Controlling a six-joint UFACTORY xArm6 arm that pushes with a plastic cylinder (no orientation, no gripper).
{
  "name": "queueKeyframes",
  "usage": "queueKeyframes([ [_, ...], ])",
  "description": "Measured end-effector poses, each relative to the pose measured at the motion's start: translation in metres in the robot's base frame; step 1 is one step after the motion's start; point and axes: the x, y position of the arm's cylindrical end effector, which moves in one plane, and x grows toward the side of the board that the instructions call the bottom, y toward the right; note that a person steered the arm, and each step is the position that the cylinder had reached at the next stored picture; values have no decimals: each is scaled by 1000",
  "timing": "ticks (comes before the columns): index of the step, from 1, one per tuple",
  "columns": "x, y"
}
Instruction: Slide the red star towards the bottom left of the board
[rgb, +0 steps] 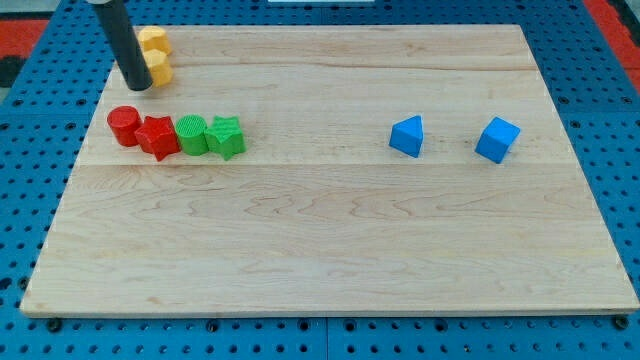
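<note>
My tip (137, 86), the bare lower end of the straight dark rod, holds nothing and rests on the light wooden board (330, 250) near its upper-left corner. Two yellow blocks (153, 55), shapes unclear, stand just beside it at two o'clock. The task's red star-shaped block (157, 136) lies near, at about five o'clock from the tip, apart from it. It sits in a tight row: a red cylinder block (124, 126) at its nine o'clock, a green round block (191, 134) and a green star-shaped block (226, 136) at its three o'clock. A blue triangular block (407, 135) and a blue cube block (497, 139) lie well apart, at three o'clock.

Recommendation: set the tip at the red star's one o'clock edge, then push towards seven o'clock, keeping clear of the neighbours.
</note>
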Motion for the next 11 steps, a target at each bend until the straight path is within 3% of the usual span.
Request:
queueKeyframes([
  [1,-15,6],
  [4,125,37],
  [5,139,57],
  [6,107,59],
  [7,141,116],
  [8,185,127],
  [9,200,100],
  [11,148,100],
])
